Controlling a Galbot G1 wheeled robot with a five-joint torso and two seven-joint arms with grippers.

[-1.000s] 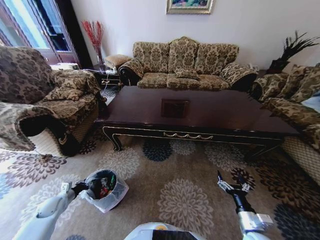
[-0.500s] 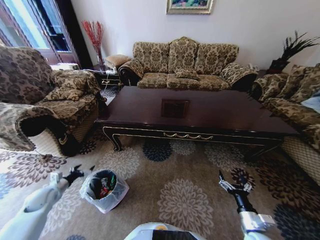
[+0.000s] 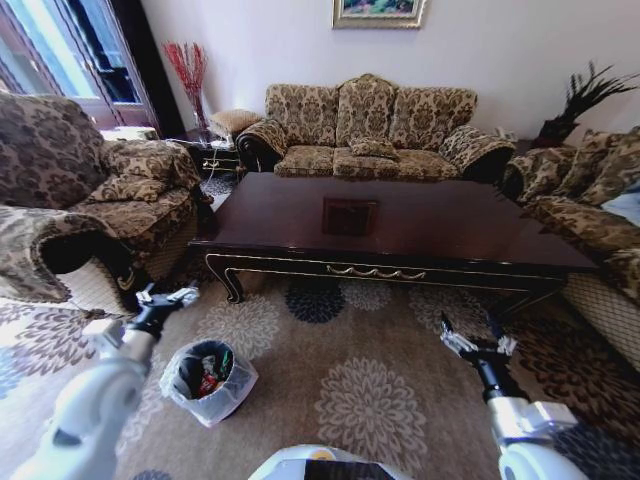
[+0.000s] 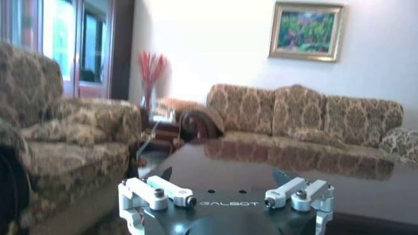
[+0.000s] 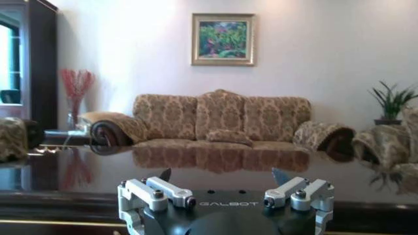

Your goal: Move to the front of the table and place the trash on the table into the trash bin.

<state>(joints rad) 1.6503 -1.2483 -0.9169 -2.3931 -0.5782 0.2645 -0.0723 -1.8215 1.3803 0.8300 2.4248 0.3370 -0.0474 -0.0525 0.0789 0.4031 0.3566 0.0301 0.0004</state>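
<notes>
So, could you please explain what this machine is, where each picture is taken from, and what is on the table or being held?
It is a wheeled robot with two arms ending in grippers. The wide picture comes from its head camera, looking down at the room. The other two come from cameras on its wrists, facing the sofa.

In the head view the left gripper is raised above the bin, and the right gripper is raised over the carpet. Both are open and hold nothing.

The table top shows nothing lying on it, and the bin holds trash.
</notes>
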